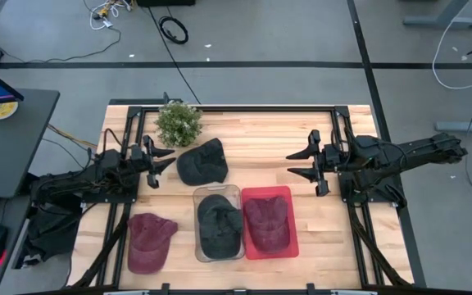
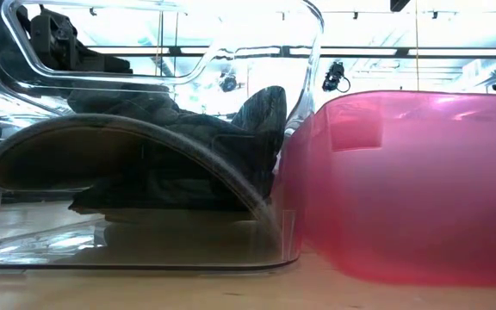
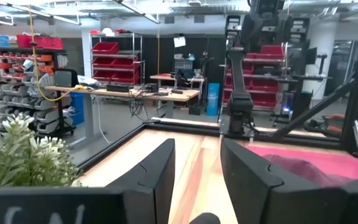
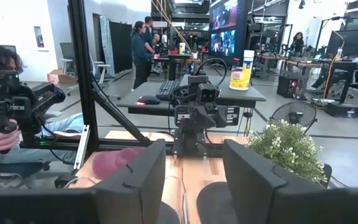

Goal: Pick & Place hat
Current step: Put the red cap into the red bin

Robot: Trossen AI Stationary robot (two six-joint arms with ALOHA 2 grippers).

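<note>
The loose black hat near the tabletop's far edge looks soft and floppy (best pinched at its brim). Both the left gripper and right gripper hang open, holding nothing.

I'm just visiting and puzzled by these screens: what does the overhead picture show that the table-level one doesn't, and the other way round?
Only the high view shows both arms with open fingers, the left gripper and right gripper, the small plant, a dark hat lying loose on the wooden table, and a maroon hat near the front edge.

Only the low view shows the ceiling lights of the room behind.

Both show the clear bin holding a dark hat, beside the red bin.
</note>
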